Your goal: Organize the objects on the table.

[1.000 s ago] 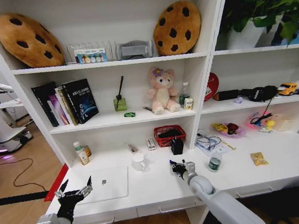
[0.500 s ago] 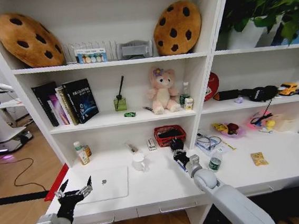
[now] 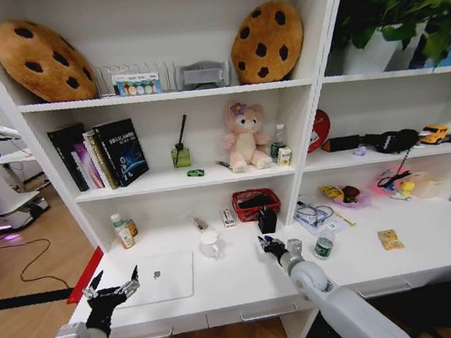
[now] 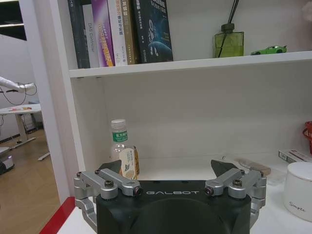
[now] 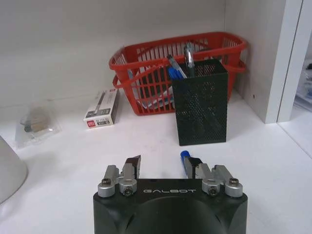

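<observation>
Broadly, the long white desk [image 3: 237,288] carries most of the lot, and the risks follow from how closely things crowd its middle. Slim silver laptop [image 3: 160,277]: flat at the desk's left front. The left gripper [image 3: 114,277] hangs just beside its near corner with jaws spread wide and empty, so a careless sweep could shove the laptop toward the edge. Right gripper [image 5: 162,163]: low over the desk centre, jaws partly apart with bare desk showing between them; a small blue bit sits against one finger, the cap of a marker pen. Red basket [image 3: 254,202]: at the back wall. Black mesh pen holder [image 5: 201,107]: upright in front of the basket and directly ahead of the right gripper; it looks light, and a forward nudge would likely tip it and spill the marker pens [image 5: 175,68] standing inside. White mug [image 3: 210,245]: near the right arm's left side, open to a knock. Green-labelled bottle [image 3: 323,247]: just beside the right forearm, easily rolled. Yellow snack packet [image 3: 390,239]: well apart to the right. Tiny green toy car [image 3: 195,173]: on the shelf above, beyond the crowding.
</observation>
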Tool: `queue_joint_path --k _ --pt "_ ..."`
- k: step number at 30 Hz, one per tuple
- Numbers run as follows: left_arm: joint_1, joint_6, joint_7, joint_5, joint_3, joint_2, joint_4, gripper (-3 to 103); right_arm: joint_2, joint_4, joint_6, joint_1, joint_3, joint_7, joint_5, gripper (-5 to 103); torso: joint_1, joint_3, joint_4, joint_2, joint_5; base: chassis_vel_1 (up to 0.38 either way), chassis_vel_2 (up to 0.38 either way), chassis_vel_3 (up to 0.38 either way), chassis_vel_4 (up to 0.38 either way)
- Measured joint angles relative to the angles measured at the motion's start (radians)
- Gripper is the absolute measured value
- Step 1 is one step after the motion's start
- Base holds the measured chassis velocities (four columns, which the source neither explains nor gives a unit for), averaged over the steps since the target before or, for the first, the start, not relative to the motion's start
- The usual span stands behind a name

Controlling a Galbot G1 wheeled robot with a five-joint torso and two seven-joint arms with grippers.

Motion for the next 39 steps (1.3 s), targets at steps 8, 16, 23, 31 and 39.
queue_joint_path --k 8,16,23,31,39 --pt "0.000 0.000 0.000 0.000 0.000 0.000 0.000 100 -0.047 -0.056 -0.041 0.063 -0.013 -0.035 0.061 46 0.000 0.000 -0.0001 0.000 0.0000 0.000 0.000 0.000 0.000" --pt "0.000 0.000 0.000 0.000 0.000 0.000 0.000 100 -0.068 -0.120 -0.055 0.121 -0.049 -0.057 0.119 31 0.000 0.000 0.0000 0.000 0.0000 0.000 0.000 0.000 0.000" --pt "0.000 0.000 0.000 0.000 0.000 0.000 0.000 100 -0.074 -0.138 -0.071 0.142 -0.074 -0.070 0.153 15 0.000 0.000 0.0000 0.000 0.0000 0.000 0.000 0.000 0.000" --pt "0.000 0.000 0.000 0.000 0.000 0.000 0.000 100 -0.075 -0.134 -0.078 0.149 -0.081 -0.071 0.170 5 0.000 0.000 0.0000 0.000 0.0000 0.000 0.000 0.000 0.000" --pt "0.000 0.000 0.000 0.000 0.000 0.000 0.000 100 -0.075 -0.114 -0.038 0.141 -0.073 -0.102 0.119 5 0.000 0.000 -0.0001 0.000 0.0001 0.000 0.000 0.000 0.000"
